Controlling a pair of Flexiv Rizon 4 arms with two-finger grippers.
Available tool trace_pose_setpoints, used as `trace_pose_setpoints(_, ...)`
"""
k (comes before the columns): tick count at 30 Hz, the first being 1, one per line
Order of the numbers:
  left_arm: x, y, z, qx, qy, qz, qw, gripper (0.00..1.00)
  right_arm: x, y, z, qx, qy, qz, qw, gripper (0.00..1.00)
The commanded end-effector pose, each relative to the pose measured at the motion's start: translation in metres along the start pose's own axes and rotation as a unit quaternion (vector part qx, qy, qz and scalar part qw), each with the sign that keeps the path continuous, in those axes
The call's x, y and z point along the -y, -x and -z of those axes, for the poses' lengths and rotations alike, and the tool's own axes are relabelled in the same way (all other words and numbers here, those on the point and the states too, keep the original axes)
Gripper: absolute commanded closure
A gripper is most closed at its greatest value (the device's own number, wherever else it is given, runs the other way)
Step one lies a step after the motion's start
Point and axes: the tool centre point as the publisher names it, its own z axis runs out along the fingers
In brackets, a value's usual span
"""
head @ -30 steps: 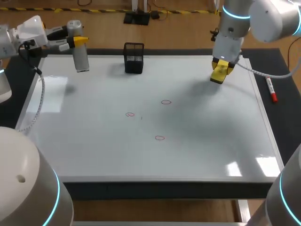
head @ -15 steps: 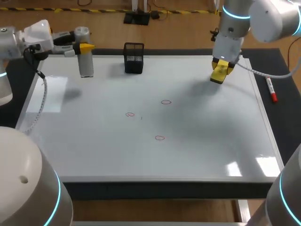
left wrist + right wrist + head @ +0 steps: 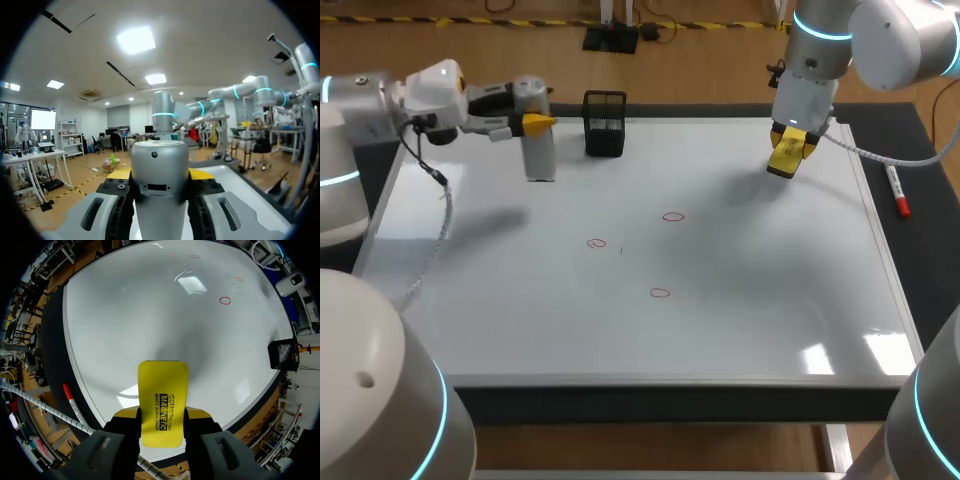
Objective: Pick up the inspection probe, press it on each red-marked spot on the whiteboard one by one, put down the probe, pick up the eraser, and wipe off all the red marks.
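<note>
— So, where's the probe?
— Grey inspection probe [image 3: 540, 155] clamped upright in left gripper [image 3: 534, 120], hanging above the whiteboard's [image 3: 770, 320] far-left part, near mesh holder [image 3: 604, 123].
— Progress?
— Early, I judge: three red marks [image 3: 660, 293] unwiped, mid-board. Right gripper [image 3: 792, 138] clasps yellow eraser [image 3: 163, 390].
— Surface?
— Glossy; red marker [image 3: 897, 190] lies beside it.

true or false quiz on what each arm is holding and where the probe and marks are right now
1. The left gripper is shut on the probe. True.
2. The eraser lies loose on the whiteboard. False: the right gripper holds it.
3. Three red marks show on the whiteboard. True.
4. The probe touches a red mark. False: it is near the black mesh holder, away from the marks.
</note>
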Motion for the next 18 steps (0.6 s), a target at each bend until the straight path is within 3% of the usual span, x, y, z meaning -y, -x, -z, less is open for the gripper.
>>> trace_pose_setpoints(1, -0.004, -0.005, -0.022, -0.002, -0.008, -0.001, 1.000, 1.00, 0.000, -0.001, 0.001, -0.001, -0.001, 0.001, 1.000, 1.00)
trace_pose_setpoints(14, -0.014, -0.034, -0.097, -0.032, -0.023, 0.007, 0.999, 1.00, 0.000, -0.001, 0.001, -0.001, -0.001, 0.001, 1.000, 1.00)
trace_pose_setpoints(18, -0.021, -0.042, -0.124, -0.058, -0.015, 0.006, 0.998, 1.00, 0.000, -0.001, 0.001, -0.001, -0.001, 0.001, 1.000, 1.00)
